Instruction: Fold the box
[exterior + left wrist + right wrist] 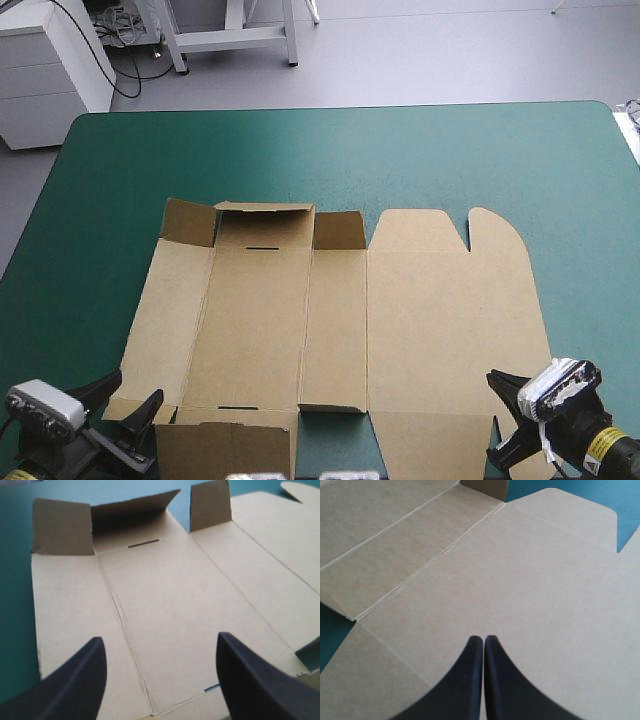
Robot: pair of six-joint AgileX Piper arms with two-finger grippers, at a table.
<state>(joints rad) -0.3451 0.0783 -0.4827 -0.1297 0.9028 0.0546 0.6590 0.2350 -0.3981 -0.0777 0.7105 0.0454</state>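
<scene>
Brown box point(340, 320) lying mostly flat on the teal-green cover point(480, 150), its 3 far flaps raised, ahead of the left gripper point(160, 640), fingers wide apart, and under the right gripper point(484, 639), fingers pressed together; raising a side wall probably goes best gripped at its free outer edge.
</scene>
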